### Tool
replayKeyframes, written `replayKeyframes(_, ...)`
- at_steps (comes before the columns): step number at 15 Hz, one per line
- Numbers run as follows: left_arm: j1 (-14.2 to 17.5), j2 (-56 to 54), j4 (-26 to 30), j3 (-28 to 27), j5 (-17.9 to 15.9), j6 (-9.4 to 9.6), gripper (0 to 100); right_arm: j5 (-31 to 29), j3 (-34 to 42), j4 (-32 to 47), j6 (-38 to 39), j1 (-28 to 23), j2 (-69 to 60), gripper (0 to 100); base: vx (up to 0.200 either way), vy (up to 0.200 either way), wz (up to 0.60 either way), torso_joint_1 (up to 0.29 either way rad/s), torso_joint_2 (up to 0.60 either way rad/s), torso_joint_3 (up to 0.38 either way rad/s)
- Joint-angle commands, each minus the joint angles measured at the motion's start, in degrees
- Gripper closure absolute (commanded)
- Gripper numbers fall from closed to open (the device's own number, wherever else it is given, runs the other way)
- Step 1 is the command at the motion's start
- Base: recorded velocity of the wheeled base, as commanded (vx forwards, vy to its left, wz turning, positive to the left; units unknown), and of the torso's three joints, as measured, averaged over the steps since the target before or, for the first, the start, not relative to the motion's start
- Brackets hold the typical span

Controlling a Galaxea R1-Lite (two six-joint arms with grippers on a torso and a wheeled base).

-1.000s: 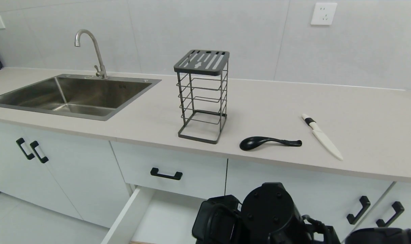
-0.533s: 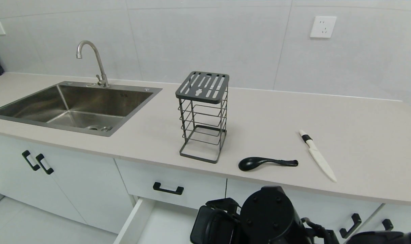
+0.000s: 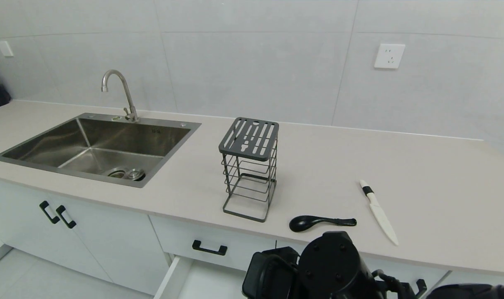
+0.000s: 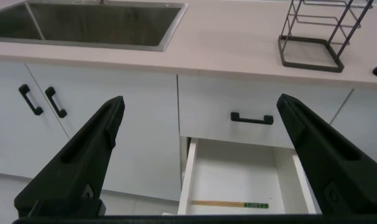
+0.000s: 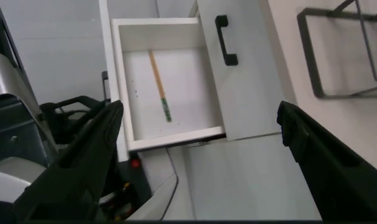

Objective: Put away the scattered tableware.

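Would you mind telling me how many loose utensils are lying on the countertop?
2: a black spoon near the front edge, right of the wire rack, and a white knife farther right. None seems hidden.

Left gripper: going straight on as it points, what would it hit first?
The left gripper would probably meet the closed drawer front, above the open drawer; depth is unclear.
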Motion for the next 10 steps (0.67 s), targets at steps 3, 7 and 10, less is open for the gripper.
replayKeyframes(3,0.0,0.1,0.0,0.0,0.0,-0.05,0,4.0,4.1,-0.3,4.4,-1.8,1.9,0,0.000,0.000,0.00,0.274,-0.54,-0.264)
replayKeyframes(7,0.0,0.1,0.0,0.0,0.0,-0.05,0,10.4,5.9,-5.3,8.8,-4.7,2.3,0,0.000,0.000,0.00,0.065,-0.12,-0.053)
replayKeyframes(10,0.1,0.1,0.0,0.0,0.0,-0.05,0,14.6,9.5,-6.7,8.8,-9.3,1.5,0,0.000,0.000,0.00,0.000,0.00,0.000)
